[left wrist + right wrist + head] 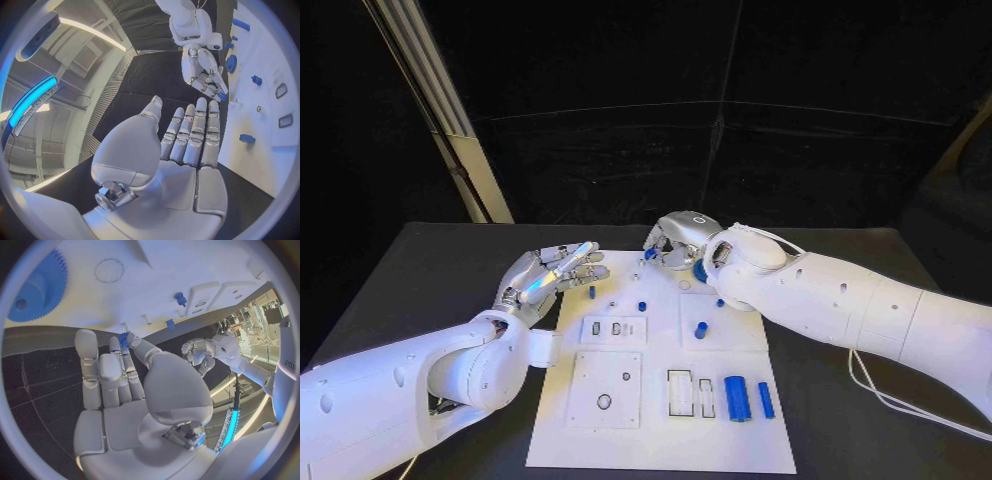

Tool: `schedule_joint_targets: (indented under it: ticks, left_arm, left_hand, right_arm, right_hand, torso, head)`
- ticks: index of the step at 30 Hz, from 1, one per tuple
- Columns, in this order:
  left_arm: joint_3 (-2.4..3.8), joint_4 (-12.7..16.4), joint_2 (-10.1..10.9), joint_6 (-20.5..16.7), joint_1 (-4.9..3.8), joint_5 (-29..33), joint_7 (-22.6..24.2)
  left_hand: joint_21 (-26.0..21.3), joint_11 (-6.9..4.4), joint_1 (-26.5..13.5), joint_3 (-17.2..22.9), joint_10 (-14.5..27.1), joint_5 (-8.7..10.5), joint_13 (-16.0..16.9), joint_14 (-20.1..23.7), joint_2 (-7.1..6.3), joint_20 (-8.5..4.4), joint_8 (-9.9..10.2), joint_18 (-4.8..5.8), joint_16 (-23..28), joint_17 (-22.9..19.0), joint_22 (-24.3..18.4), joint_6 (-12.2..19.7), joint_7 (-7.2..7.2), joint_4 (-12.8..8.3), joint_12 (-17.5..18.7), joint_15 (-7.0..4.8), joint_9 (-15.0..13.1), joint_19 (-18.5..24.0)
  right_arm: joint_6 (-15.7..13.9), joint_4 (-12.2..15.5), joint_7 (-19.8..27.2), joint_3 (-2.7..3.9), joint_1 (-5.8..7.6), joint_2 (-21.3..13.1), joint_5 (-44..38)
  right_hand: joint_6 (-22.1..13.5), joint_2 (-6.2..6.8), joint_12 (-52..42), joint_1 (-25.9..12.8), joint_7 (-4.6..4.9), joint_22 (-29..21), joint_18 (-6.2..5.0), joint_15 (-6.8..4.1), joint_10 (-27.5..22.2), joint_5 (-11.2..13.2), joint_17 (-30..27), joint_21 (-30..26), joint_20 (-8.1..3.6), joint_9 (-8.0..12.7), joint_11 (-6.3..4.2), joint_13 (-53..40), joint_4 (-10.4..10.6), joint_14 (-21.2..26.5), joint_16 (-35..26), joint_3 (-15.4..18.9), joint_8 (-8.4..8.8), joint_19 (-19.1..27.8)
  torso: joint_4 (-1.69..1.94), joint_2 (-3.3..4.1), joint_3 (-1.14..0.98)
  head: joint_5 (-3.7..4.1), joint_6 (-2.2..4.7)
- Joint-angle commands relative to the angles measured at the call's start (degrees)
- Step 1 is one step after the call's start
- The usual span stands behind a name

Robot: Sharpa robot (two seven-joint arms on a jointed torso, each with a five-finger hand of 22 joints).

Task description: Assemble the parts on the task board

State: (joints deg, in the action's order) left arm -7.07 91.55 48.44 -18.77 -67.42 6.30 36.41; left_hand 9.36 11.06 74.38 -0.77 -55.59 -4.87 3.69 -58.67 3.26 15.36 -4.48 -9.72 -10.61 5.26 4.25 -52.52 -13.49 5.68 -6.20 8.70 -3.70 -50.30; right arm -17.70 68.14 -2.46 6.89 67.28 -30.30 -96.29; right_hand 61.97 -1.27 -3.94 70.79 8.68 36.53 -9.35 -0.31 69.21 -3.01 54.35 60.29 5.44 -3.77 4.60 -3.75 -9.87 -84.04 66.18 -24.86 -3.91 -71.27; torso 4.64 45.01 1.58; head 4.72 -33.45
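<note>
The white task board (661, 440) lies in the middle of the black table. Over its far edge, my right hand (678, 240) pinches a small blue part (651, 254) at its fingertips; the part (124, 340) also appears in the right wrist view, just above the board (162, 270). A blue gear (37, 290) lies flat on the board beside that hand, half hidden under my right arm in the head view (700, 270). My left hand (553, 272) hovers at the board's far left corner, fingers straight (194, 135) and holding nothing.
Small blue pegs (642, 305) (701, 328) stand on the board's middle. Two blue cylinders (736, 398) (766, 400) lie near its right front beside rectangular slots. A slanted metal pole (444, 120) rises behind the table's far left.
</note>
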Motion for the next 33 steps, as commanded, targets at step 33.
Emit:
schedule_joint_targets:
  ticks: [33]
  left_arm:
    - [0.06, -0.02, -0.14, 1.39, -0.13, 0.06, 0.13]
  left_hand:
    - [-0.31, 0.36, -0.53, 0.04, -0.07, -0.14, -0.08, -0.03, 0.17, -0.11, 0.42, -0.74, 0.25, -0.07, -0.16, -0.14, -0.97, -0.51, 0.36, 0.16, 0.03, -0.47]
  right_arm:
    - [4.59, -3.73, -0.29, 0.00, 0.36, 3.44, -2.52]
  right_hand:
    - [0.07, 1.56, 0.27, -0.13, 0.16, 0.38, 0.27, -0.06, -0.30, 0.05, 0.34, 0.66, 0.08, -0.09, 0.14, 0.03, 1.08, -0.66, 0.52, -0.33, 0.13, 0.57]
  torso:
    - [0.23, 0.34, -0.11]
  head:
    - [-0.04, -0.65]
